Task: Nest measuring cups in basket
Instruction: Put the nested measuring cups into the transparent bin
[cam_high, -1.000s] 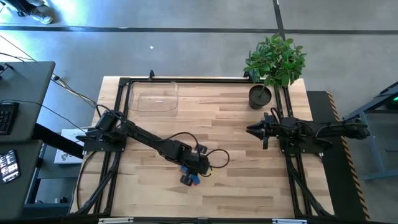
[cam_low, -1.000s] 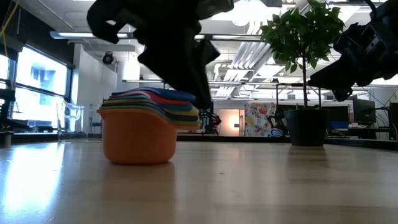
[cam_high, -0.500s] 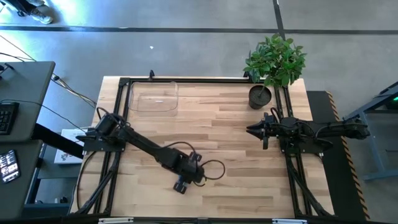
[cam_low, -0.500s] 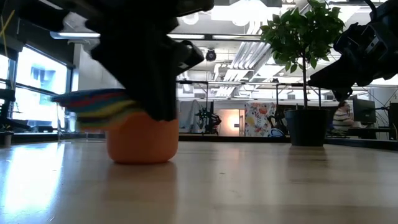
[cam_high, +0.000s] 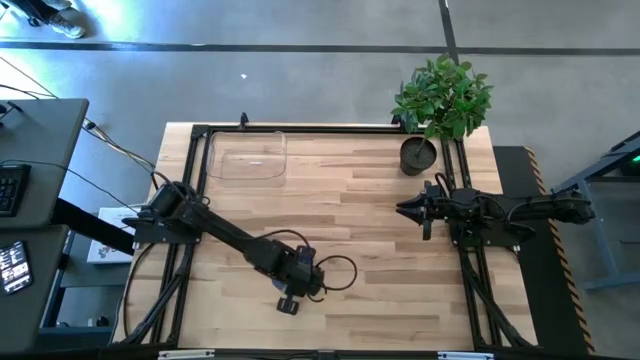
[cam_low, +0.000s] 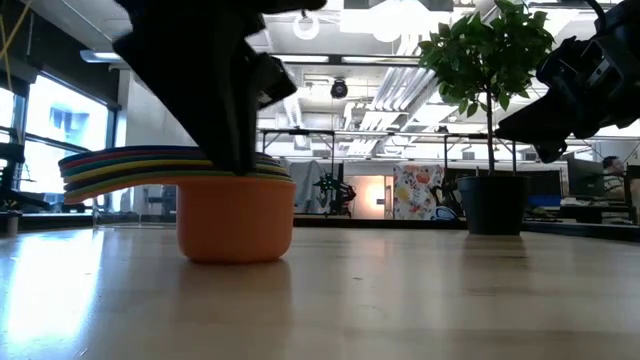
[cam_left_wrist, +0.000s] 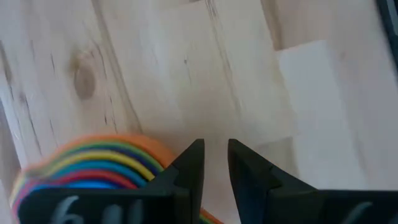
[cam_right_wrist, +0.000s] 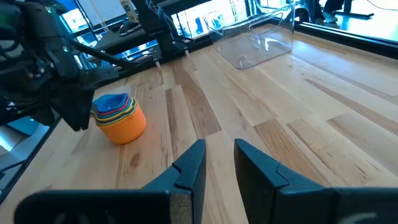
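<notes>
The measuring cups (cam_low: 235, 215) sit nested in one stack, standing on the orange outer cup's base near the table's near edge. Their coloured handles (cam_low: 120, 168) fan toward the table's left, and a blue cup lies on top (cam_right_wrist: 113, 103). My left gripper (cam_high: 288, 302) comes down on the near side of the stack and hides it in the high view. The clear basket (cam_high: 248, 158) rests at the far left corner with nothing in it. My right gripper (cam_high: 405, 210) waits part open above the table's right side. My left gripper (cam_left_wrist: 214, 158) comes from above, pointing down, at the stack's near rim (cam_low: 250, 170). A thin orange and green edge (cam_left_wrist: 208, 218) shows in the narrow gap between the fingers, but the rim is not pinched there. The stack stands upright on the table.
A dark plant pot (cam_high: 418, 155) with a leafy plant stands at the far right corner. Black rails (cam_high: 196, 180) run along the left, right and far sides. Bare wood lies between the stack and the basket.
My left gripper has moved toward the near edge and a little to the left, turning as it went. The stack of cups has turned about on the table: its handles pointed to the table's right a second ago and now point left. The orange cup's base stayed down.
</notes>
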